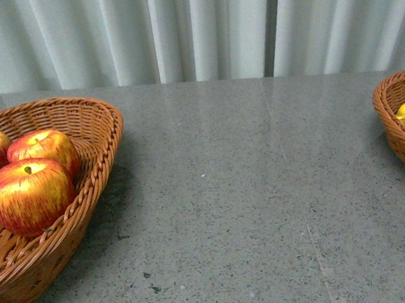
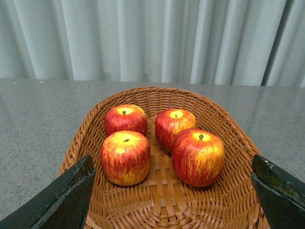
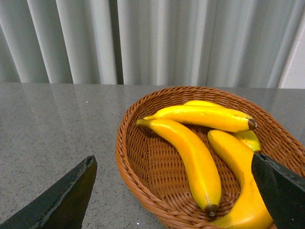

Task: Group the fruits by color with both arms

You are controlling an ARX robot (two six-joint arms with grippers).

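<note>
Four apples (image 2: 162, 143) in left basket (image 2: 228, 200), bananas (image 3: 200, 148) in right basket (image 3: 131, 167); both pincers (image 2: 171, 191) (image 3: 174, 191) spread wide, empty, above grey counter (image 1: 227, 192).

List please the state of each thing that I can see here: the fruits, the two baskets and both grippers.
Apples: four, upright, resting in the left basket.
Bananas: four, lying in the right basket.
Left basket: holds only apples.
Right basket: holds only bananas.
Left gripper: open, empty, at its basket.
Right gripper: open, empty, at its basket.
</note>
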